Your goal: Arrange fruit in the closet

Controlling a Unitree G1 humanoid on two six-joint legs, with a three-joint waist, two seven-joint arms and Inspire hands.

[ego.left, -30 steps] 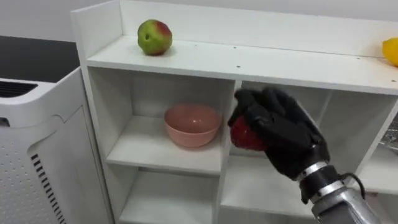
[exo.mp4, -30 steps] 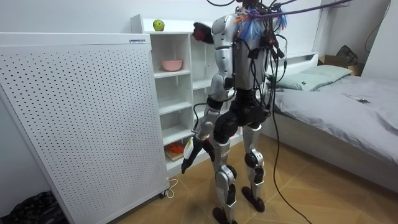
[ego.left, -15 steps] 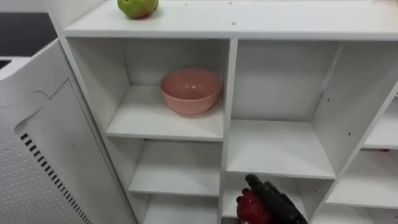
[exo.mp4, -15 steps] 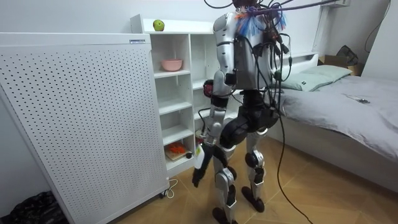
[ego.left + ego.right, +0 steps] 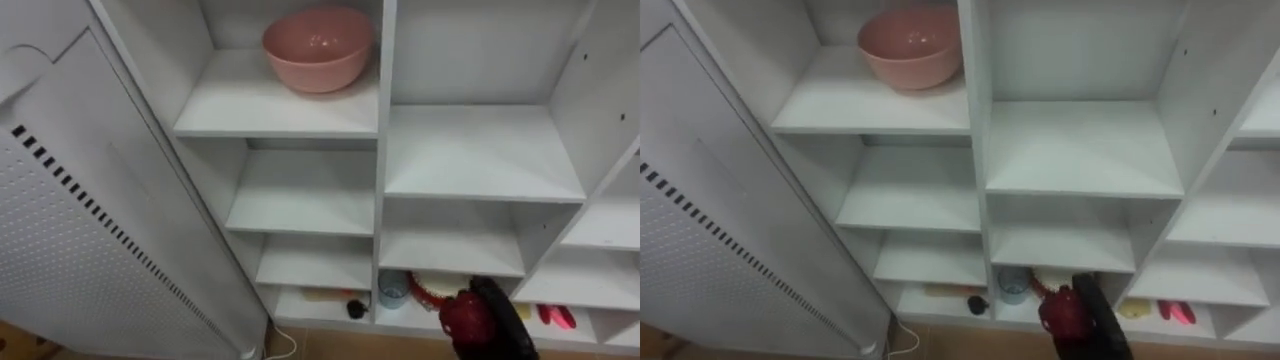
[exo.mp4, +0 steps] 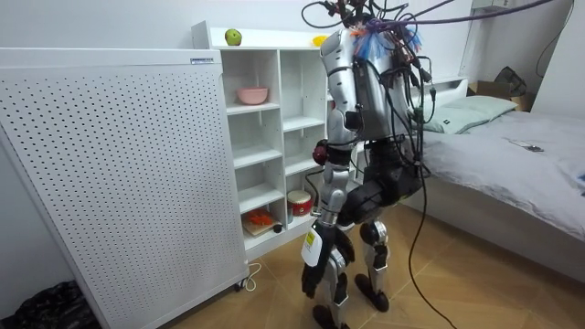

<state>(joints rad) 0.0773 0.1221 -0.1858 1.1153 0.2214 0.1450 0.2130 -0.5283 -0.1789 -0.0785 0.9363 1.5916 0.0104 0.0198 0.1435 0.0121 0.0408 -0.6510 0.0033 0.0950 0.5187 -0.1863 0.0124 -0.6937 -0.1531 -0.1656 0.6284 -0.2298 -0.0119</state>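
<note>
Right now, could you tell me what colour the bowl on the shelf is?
The bowl is pink, clearest in the left eye view.

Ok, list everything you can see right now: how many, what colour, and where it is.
shelf unit: one, white, in front of the robot
bowl: one, pink, upper left compartment
apple: one, green, on top of the shelf unit, left end
yellow fruit: one, yellow, on top of the unit, further right
red fruit: one, red, in the right hand, low before the bottom compartments
cup: one, clear bluish, bottom compartment
round container: one, red and white, beside the cup
perforated panel: one, white, left of the shelf unit
bed: one, grey bedding, room view's right
right hand: black, curled round the red fruit
left hand: hanging low by the legs
</note>
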